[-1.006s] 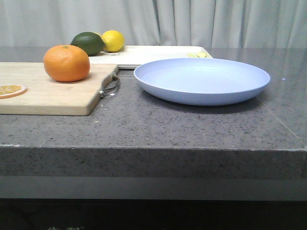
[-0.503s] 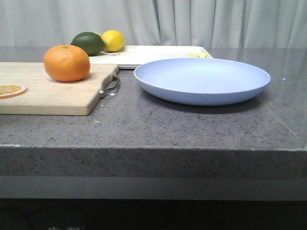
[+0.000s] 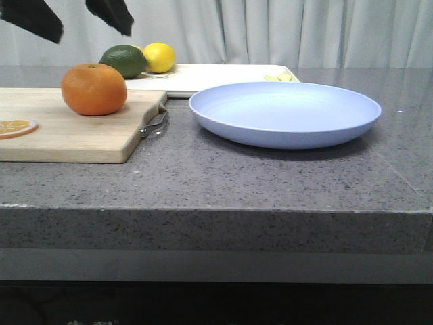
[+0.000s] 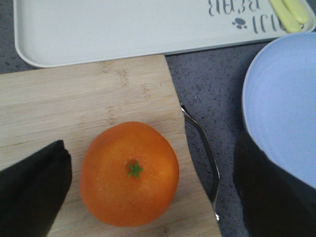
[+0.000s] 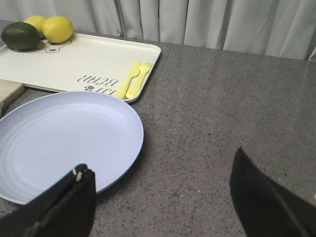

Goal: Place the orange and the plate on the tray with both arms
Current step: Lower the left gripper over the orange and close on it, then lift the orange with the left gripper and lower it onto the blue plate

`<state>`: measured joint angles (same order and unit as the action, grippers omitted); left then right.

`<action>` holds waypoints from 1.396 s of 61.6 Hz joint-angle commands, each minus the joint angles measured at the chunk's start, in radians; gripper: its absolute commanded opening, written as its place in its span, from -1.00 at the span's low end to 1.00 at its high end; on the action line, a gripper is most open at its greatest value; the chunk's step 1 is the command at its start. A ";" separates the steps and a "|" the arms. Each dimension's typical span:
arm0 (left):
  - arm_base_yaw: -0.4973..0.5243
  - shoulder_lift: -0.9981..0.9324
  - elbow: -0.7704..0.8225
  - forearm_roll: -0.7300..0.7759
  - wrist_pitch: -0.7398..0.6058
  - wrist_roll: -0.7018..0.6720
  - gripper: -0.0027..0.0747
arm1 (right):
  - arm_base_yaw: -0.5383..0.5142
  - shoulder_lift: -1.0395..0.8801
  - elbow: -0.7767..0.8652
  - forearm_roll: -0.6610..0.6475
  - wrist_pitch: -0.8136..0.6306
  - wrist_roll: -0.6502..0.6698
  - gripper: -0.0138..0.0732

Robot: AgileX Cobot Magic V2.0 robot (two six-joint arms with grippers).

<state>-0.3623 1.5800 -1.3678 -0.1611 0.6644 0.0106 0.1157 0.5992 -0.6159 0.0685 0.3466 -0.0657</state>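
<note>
The left gripper (image 3: 73, 17) has dropped into view, jaws spread above the orange (image 3: 94, 89) on the cutting board (image 3: 74, 132); firm, round, likely rolls, so grip its widest middle.

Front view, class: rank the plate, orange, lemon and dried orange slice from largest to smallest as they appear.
1. plate, by far the widest.
2. orange.
3. lemon and dried orange slice: unsure. They look similar, the lemon sits farther back and the slice is cut off at the edge.
</note>
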 commanded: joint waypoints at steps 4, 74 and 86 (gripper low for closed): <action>-0.007 0.029 -0.103 0.029 0.010 0.002 0.70 | -0.005 0.005 -0.037 0.005 -0.066 -0.005 0.63; -0.007 0.136 -0.117 0.076 0.060 0.002 0.03 | -0.005 0.005 -0.037 0.005 -0.066 -0.005 0.63; -0.007 0.136 -0.169 0.076 0.086 0.002 -0.14 | -0.005 0.005 -0.037 0.005 -0.065 -0.005 0.63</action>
<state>-0.3623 1.7672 -1.4783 -0.0786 0.7819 0.0122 0.1157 0.5992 -0.6159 0.0685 0.3526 -0.0657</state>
